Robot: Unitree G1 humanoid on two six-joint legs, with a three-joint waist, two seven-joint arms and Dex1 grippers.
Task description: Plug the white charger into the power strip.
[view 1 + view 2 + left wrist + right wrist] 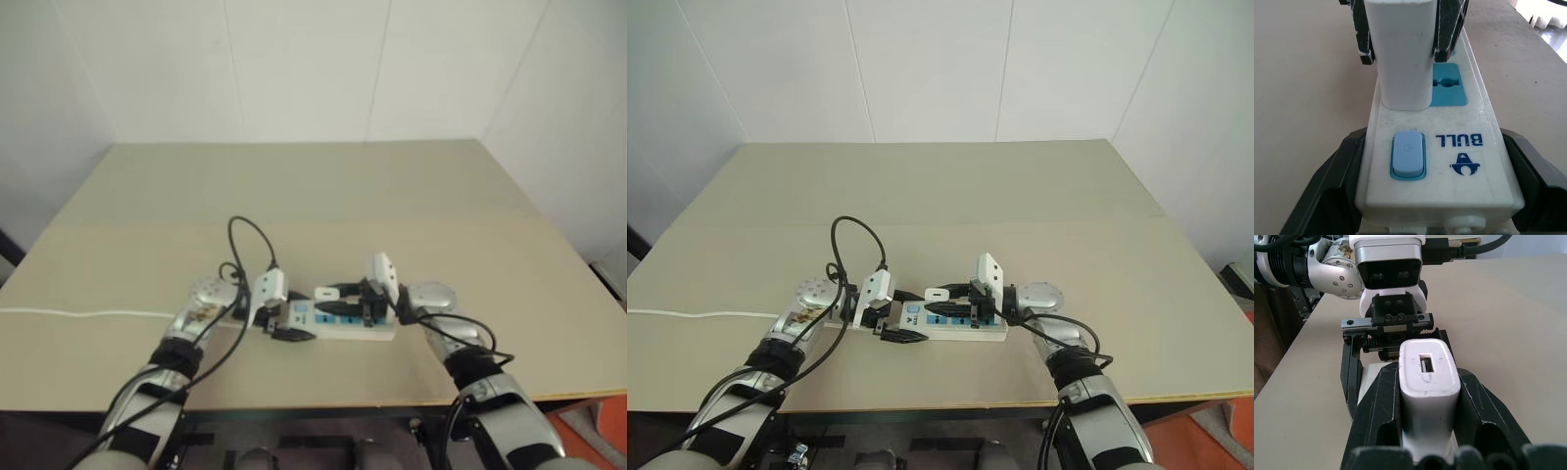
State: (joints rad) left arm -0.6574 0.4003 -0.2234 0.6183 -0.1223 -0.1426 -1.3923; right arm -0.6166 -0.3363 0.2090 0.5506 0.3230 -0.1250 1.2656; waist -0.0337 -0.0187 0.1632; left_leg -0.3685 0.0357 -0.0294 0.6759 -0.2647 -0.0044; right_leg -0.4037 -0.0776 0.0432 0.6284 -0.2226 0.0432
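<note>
The power strip lies on the table near the front edge, its blue switch at the end toward my left arm. My left gripper is shut on that end, with a black finger on each long side. The white charger stands upright on the strip beside the switch, over the first socket. Its base meets the strip's face and its prongs are hidden. My right gripper is shut on the white charger, reaching in from the right. One blue socket shows beside the charger.
The strip's thin white cord runs left across the tan table to its edge. Black cables loop above my left wrist. White walls close the table's far side, and its front edge is close to the strip.
</note>
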